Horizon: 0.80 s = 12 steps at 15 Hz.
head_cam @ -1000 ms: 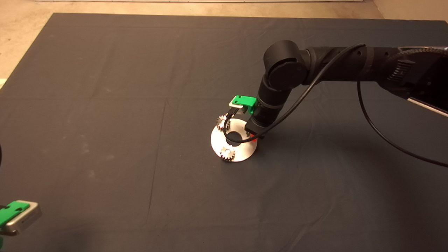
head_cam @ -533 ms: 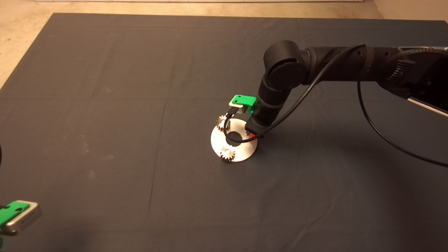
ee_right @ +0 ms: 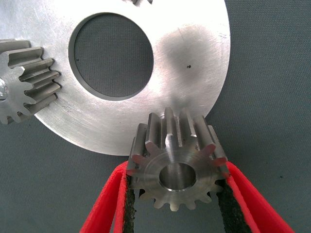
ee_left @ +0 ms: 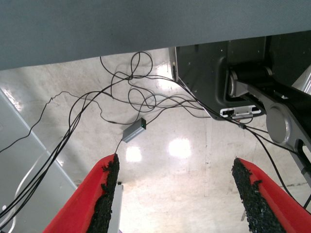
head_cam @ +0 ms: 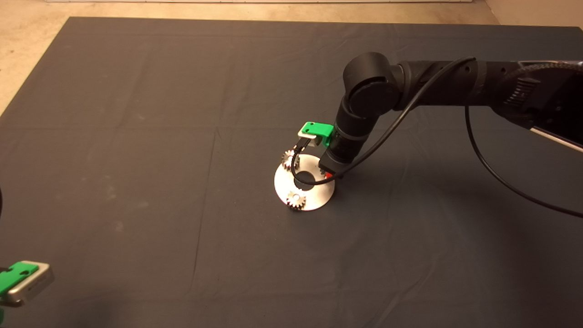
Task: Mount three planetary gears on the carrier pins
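A flat silver disc (head_cam: 314, 193) with a large central hole lies mid-mat. Two planetary gears sit on it, one at the far-left rim (head_cam: 288, 159) and one at the near rim (head_cam: 296, 199). My right gripper (head_cam: 325, 173) reaches down over the disc's right rim and is shut on a third gear (ee_right: 177, 170), its black pads (ee_right: 129, 199) pressed against the teeth. That gear is held above the edge of the disc (ee_right: 194, 58), and another gear (ee_right: 26, 80) shows beside the hole. The carrier pins are hidden by the gears. My left gripper (head_cam: 18, 280) is parked at the lower left, open.
The right arm's black cable (head_cam: 501, 177) loops over the mat's right half and down across the disc. The left wrist view shows the floor with tangled cables (ee_left: 121, 97) and a machine base (ee_left: 228, 73). Bare floor borders the mat at the far and left sides.
The right wrist has shifted very slightly toward the far side. The disc and the two seated gears have not moved.
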Motion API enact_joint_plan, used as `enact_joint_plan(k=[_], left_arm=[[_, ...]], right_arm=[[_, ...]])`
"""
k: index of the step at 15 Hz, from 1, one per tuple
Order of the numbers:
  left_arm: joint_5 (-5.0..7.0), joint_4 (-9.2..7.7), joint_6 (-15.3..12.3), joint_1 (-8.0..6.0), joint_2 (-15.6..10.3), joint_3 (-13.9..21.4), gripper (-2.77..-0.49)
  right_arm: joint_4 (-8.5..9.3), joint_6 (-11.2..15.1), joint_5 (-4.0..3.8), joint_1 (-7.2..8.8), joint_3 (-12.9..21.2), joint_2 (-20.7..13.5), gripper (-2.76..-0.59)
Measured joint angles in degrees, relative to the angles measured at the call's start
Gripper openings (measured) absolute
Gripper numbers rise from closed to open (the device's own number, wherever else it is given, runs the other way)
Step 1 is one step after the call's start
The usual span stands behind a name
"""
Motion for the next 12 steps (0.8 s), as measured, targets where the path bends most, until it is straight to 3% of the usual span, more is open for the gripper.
enact_joint_plan(k=[12], left_arm=[[-0.06,-0.02,0.0,0.0,-0.2,0.0,-1.65]], right_arm=[[-0.02,0.0,-0.09,-0.33,-0.2,0.1,-2.37]])
